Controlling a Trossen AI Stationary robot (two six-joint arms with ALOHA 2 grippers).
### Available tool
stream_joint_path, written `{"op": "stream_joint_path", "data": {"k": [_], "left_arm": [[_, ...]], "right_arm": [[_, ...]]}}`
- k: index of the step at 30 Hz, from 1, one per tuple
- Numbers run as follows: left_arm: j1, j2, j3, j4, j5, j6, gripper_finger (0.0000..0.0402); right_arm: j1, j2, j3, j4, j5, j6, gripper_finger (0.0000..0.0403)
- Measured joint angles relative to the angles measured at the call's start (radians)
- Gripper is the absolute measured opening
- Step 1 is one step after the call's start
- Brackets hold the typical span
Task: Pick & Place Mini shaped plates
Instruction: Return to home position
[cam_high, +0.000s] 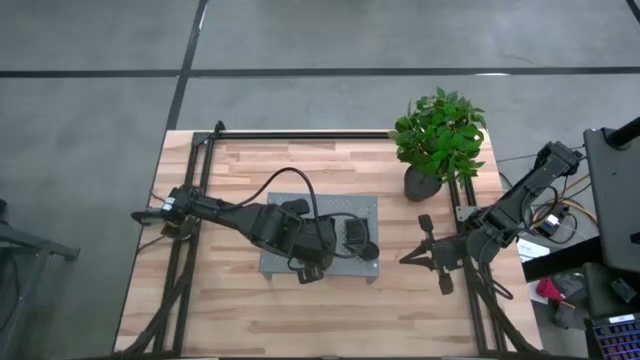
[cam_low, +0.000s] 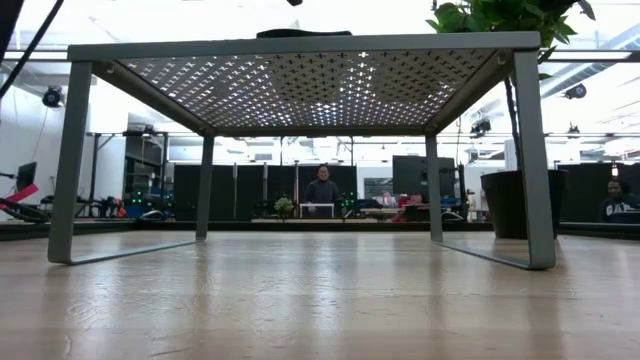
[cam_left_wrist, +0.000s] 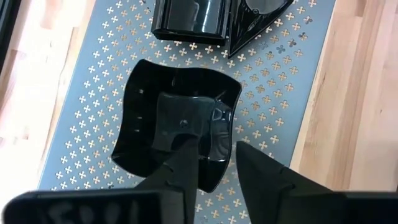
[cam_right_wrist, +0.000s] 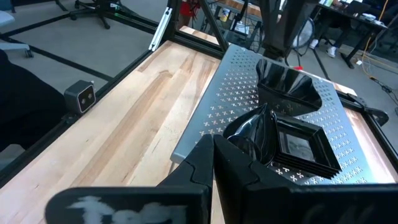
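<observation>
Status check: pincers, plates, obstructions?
Left pincer open above wavy plates. Right pincer shut, right of grey shelf. Square plates, teardrop plates stacked there too. Plant clear.

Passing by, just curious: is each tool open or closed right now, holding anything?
Left tool: open, holding nothing, over the wavy plate on the grey tray.
Right tool: closed, holding nothing, beside the tray.

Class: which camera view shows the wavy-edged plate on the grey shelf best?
The left wrist view: the wavy-edged plate shows large from above, under the left gripper. The right wrist view shows it farther off. In the high view the left arm largely covers it; the low view shows mainly the shelf from below.
</observation>
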Motion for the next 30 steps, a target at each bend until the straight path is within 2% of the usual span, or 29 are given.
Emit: {"op": "stream_joint_path", "data": {"k": [7, 12, 30], "left_arm": [[0.0, 0.0, 0.0, 0.0, 0.001, 0.003, 0.014], [-0.005, -0.008, 0.0, -0.001, 0.008, 0.001, 0.0153], [-0.048, -0.042, 0.0, -0.022, 0.008, -0.039, 0.0127]], "right_arm": [[0.0, 0.0, 0.0, 0.0, 0.0, 0.0, 0.0008], [0.0, 0.0, 0.0, 0.0, 0.0, 0.0, 0.0008], [0.0, 0.0, 0.0, 0.0, 0.0, 0.0, 0.0008]]}}
